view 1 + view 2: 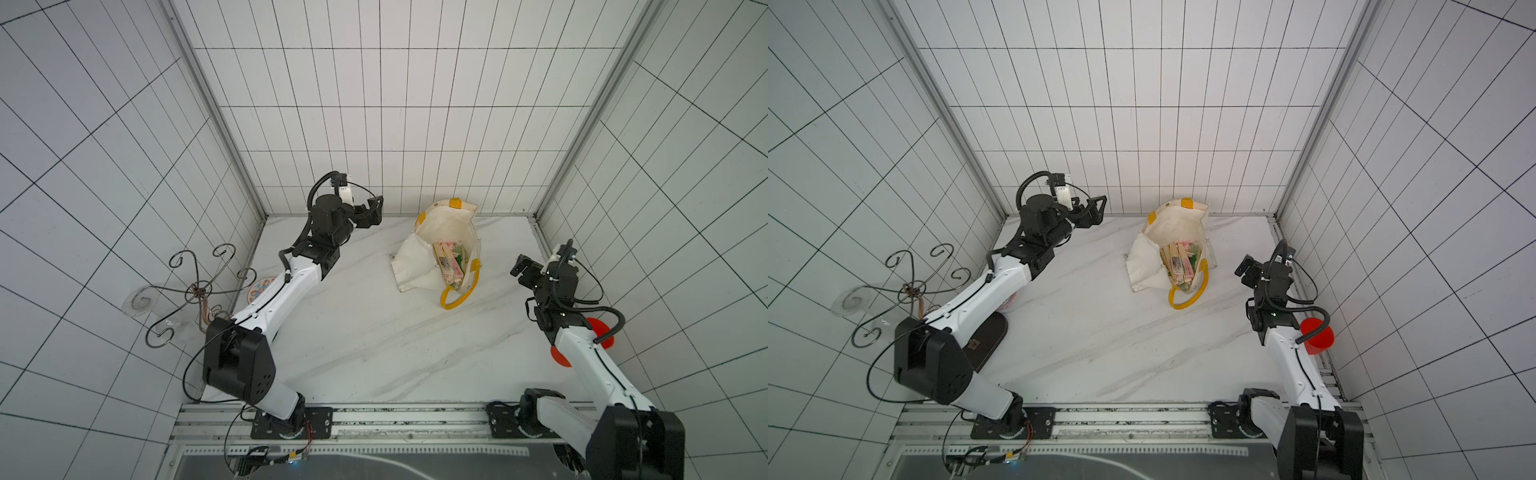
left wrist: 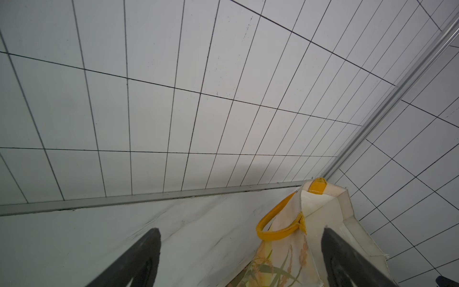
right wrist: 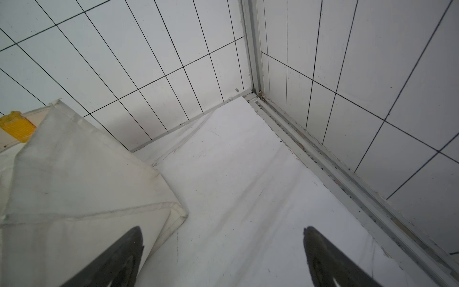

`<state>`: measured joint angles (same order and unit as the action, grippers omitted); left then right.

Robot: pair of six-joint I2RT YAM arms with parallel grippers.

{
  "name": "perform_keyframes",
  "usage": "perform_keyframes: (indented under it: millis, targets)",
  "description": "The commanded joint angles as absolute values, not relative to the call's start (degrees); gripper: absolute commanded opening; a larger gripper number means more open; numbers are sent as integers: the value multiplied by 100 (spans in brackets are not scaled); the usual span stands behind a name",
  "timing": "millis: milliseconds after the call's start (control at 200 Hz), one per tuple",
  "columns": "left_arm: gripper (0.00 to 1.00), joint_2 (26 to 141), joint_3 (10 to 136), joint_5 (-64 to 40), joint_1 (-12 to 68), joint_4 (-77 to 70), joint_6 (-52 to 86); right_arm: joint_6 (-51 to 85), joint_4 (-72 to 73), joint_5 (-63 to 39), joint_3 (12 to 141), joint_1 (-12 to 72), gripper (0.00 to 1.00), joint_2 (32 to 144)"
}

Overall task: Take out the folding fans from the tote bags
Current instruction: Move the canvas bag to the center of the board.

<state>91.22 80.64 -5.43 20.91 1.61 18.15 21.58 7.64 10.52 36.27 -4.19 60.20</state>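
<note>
Far centre of the surface [image 1: 374, 340]: tote bag [image 1: 413, 270], cream canvas, standing slumped with its mouth open upward, close to the far wall [image 1: 374, 145].
Inside the tote bag: folding fans [image 1: 448, 264], all bundled together, pale slats with pink and green showing; ringed by canvas on every side.
Fans' long axis: far to near as seen from above, near ends drifting slightly right; lying flat or leaning, cannot tell.
Near handle [image 1: 454, 305]: mustard loop flopped over the near rim onto the surface, just past the fans' near ends.
Far handle [image 1: 454, 203]: at the far rim, drooping down the bag's left side in the left wrist view.
Left pincer [image 1: 374, 212]: jaws spread wide, empty, raised by the far wall, left of the tote bag and well apart, pointing right.
Right pincer [image 1: 519, 268]: jaws spread wide, nothing held, right of the tote bag and near it, aimed at the far right corner.
Left side: wire stand [image 1: 198, 289] with curled hooks; patterned plate [image 1: 259, 289] partly hidden by the left arm [image 1: 282, 291]; dark oval board [image 1: 994, 332].
Right side: red cup [image 1: 1318, 338], partly behind the right arm [image 1: 582, 349].
</note>
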Motion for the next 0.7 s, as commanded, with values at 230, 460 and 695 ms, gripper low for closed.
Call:
perform_keyframes:
  millis: [230, 460, 695]
  targets:
    - [97, 10702, 10288, -441, 2782, 2783, 1084, 2460, -1005, 331, 4846, -396, 100, 6375]
    - [97, 11640, 11707, -489, 3184, 3551, 741, 2514, -1282, 85, 5005, -397, 100, 6416]
    - [97, 12657, 13081, -202, 3322, 4268, 843, 2514, -1427, -222, 5104, -387, 100, 6486]
